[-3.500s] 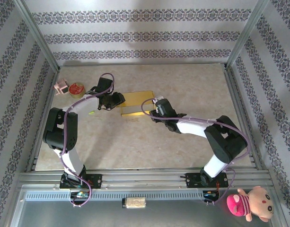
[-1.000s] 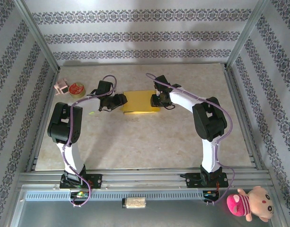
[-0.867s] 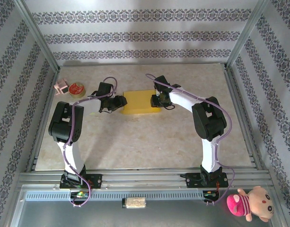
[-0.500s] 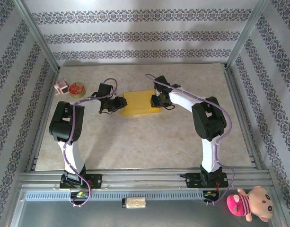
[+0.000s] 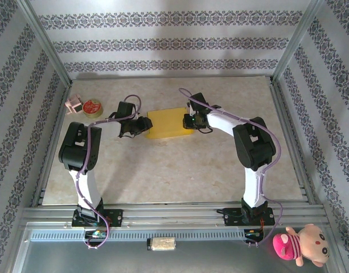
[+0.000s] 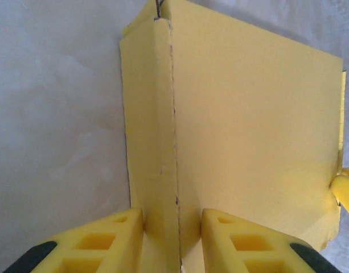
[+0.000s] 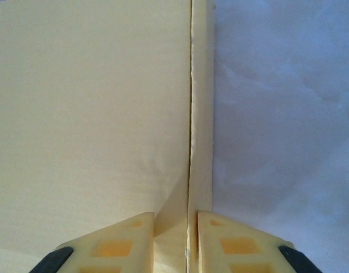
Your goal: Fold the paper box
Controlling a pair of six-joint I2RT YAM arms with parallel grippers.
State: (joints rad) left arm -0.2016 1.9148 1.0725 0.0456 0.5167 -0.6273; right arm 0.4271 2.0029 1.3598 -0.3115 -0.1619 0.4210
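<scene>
paper box [image 5: 165, 123] lies flat on the table [image 5: 163, 176], back half, a little left of middle, directly between the two grippers. left gripper [image 5: 143, 126] is at its left short end, right gripper [image 5: 189, 120] at its right short end, both touching it.

left wrist view: the left gripper's yellow pads [image 6: 114, 239] straddle the creased edge where the top face meets a narrow side strip. cardboard fills the gap and both pads lie against it, so the edge is pinched. right wrist view: the right gripper's pads [image 7: 123, 244] sit close together with the opposite edge strip nipped between them.

long axis runs left to right across the table, from one gripper to the other, with the right end slightly farther back.

looks: closed, flat, rectangular, yellow all over, plain top face. the left crease shows a dark, slightly ragged fold line, and a small flap corner pokes out at the far end. a round red tin [image 5: 92, 107] sits well apart to the left.
</scene>
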